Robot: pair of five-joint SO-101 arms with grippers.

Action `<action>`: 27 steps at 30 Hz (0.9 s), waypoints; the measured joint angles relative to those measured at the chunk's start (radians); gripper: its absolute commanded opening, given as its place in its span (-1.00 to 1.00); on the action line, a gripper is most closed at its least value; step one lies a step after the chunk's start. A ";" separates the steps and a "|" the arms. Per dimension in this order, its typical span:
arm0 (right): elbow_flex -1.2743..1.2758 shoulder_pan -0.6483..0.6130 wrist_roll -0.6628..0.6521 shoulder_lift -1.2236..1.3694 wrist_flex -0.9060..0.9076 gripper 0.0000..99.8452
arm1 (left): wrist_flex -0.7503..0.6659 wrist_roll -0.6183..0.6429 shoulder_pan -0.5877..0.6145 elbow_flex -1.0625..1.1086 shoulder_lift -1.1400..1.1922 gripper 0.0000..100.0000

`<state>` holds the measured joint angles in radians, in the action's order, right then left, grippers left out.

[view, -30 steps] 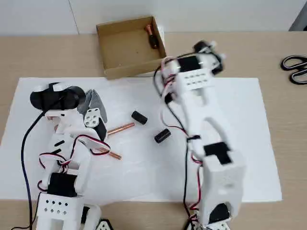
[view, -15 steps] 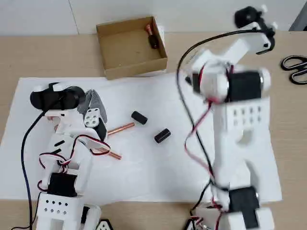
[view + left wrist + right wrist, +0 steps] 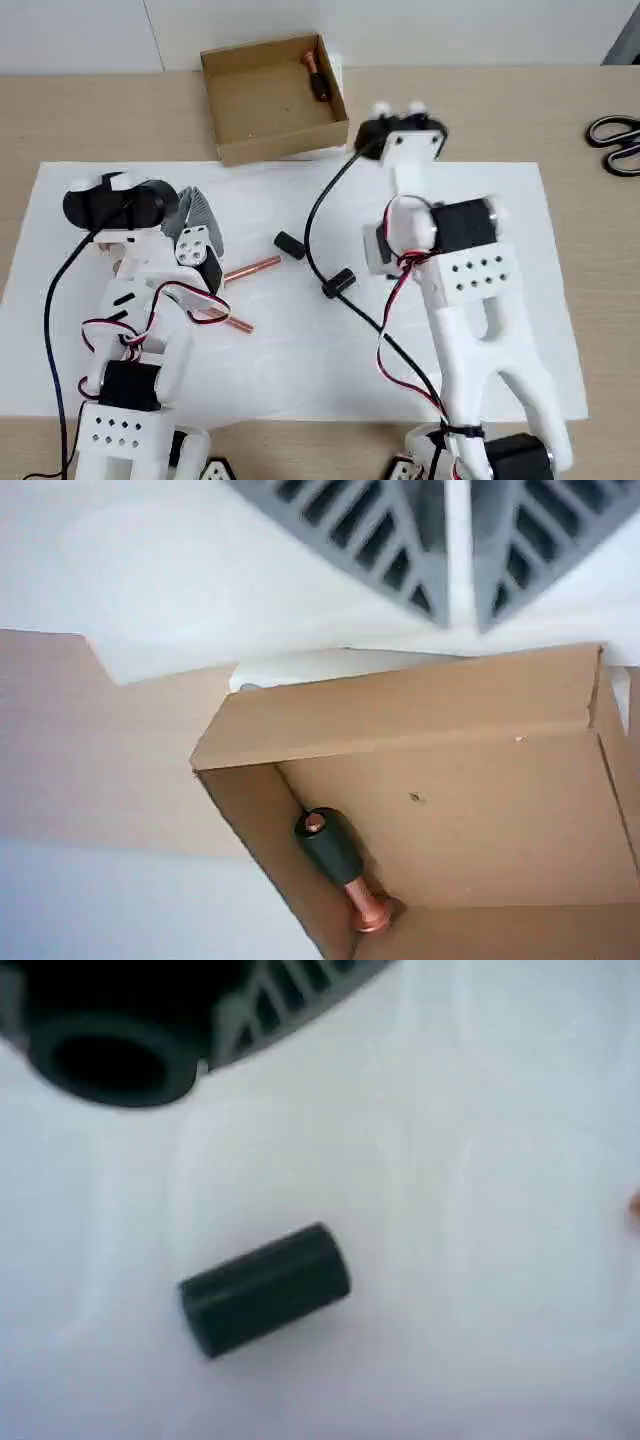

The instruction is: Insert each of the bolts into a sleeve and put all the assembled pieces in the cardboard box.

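Observation:
Two copper bolts [image 3: 251, 268] [image 3: 236, 323] and two black sleeves [image 3: 290, 243] [image 3: 338, 282] lie loose on the white paper. The cardboard box [image 3: 265, 140] at the back holds one bolt pushed into a sleeve [image 3: 317, 76] [image 3: 335, 865]. My left gripper [image 3: 197, 218] [image 3: 457, 600] rests shut and empty at the left of the paper, pointing at the box. The right arm [image 3: 445, 235] hangs over the paper just right of the sleeves. Its gripper [image 3: 285, 1005] is close above a lying sleeve [image 3: 265, 1288]. A second black tube end [image 3: 110, 1058] sits against it; whether it is held is unclear.
Scissors [image 3: 615, 142] lie on the wooden table at the far right. The right arm's black and red cables [image 3: 325, 215] loop over the paper near the sleeves. The paper sheet [image 3: 300, 370] has free room in front of the parts.
The right arm drew back from the box, swung up to the right, then came down over the paper beside the sleeves. The left arm, bolts and sleeves have stayed put.

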<state>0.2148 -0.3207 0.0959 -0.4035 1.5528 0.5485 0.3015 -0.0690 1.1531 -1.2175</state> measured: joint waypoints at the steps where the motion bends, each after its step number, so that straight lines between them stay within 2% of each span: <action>1: 0.006 -0.017 -0.002 -0.028 0.000 -0.99 | 0.000 0.000 -0.009 0.000 0.000 -0.99; 5: 0.043 -0.066 -0.003 -0.232 0.018 -0.99 | 0.000 -0.002 -0.058 0.000 0.000 -0.99; 8: 0.118 -0.063 -0.008 -0.414 0.017 -0.99 | 0.000 -0.049 -0.092 0.000 0.000 -0.99; 11: 0.258 -0.055 -0.009 -0.609 -0.002 -0.99 | 0.000 -0.072 -0.114 0.000 0.000 -0.99; 13: 0.391 -0.020 -0.017 -0.732 -0.075 -0.99 | 0.000 -0.075 -0.118 0.000 0.000 -0.99; 17: 0.695 0.064 -0.107 -0.980 -0.327 -0.99 | 0.000 -0.075 -0.118 0.000 0.000 -0.99; 22: 1.094 0.167 -0.287 -1.261 -0.778 -0.99 | 0.000 -0.075 -0.118 0.000 0.000 -0.99; 27: 1.344 0.170 -0.430 -1.378 -1.158 -0.99 | 0.000 -0.075 -0.118 0.000 0.000 -0.99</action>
<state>1.5589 -0.1504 -0.3337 -1.7814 0.3943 0.5485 0.2263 -0.1872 1.1531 -1.2175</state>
